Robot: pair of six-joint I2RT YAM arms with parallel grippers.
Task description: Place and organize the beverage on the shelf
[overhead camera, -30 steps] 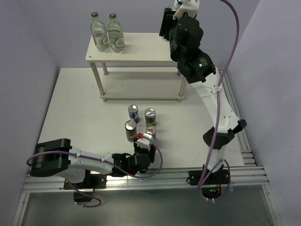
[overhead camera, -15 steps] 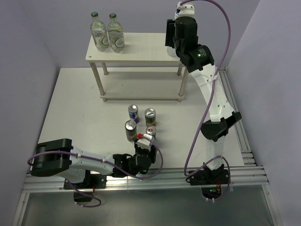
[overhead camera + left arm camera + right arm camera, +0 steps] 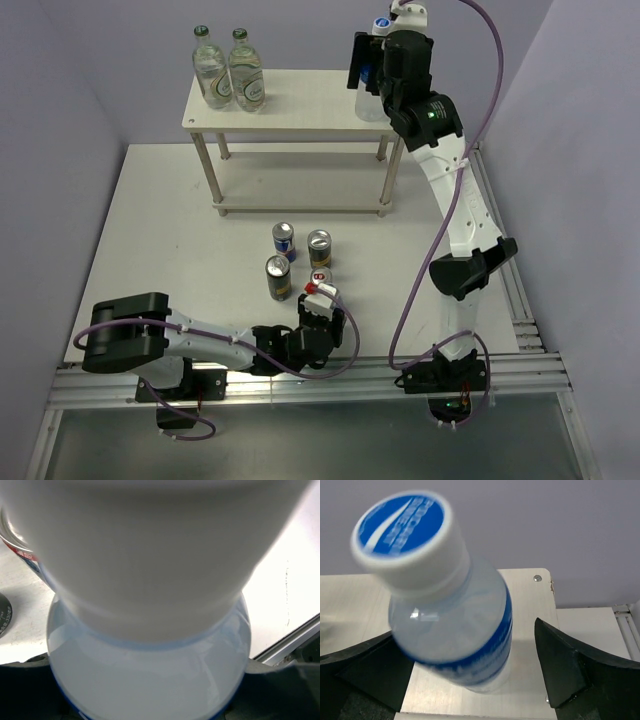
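Observation:
On the right end of the cream shelf's top board [image 3: 300,105] stands a water bottle [image 3: 371,88] with a blue label and a white cap. My right gripper [image 3: 376,62] is open around it. In the right wrist view the bottle [image 3: 455,630] sits between the black fingers [image 3: 565,665] of that gripper [image 3: 465,675], with a gap on the right. My left gripper [image 3: 316,318] is low at the table's front, shut on a second water bottle [image 3: 150,670] that fills its view. Several cans [image 3: 319,245] stand just behind it.
Two glass bottles with green caps [image 3: 228,70] stand on the shelf's left end. The shelf's lower board [image 3: 300,208] holds nothing. A blue-silver-red can [image 3: 22,555] is close to the left of the held bottle. Purple walls close in the table.
My right gripper has opened and let go of the water bottle, which now stands on the shelf top. The left arm has shifted slightly right, still holding its bottle.

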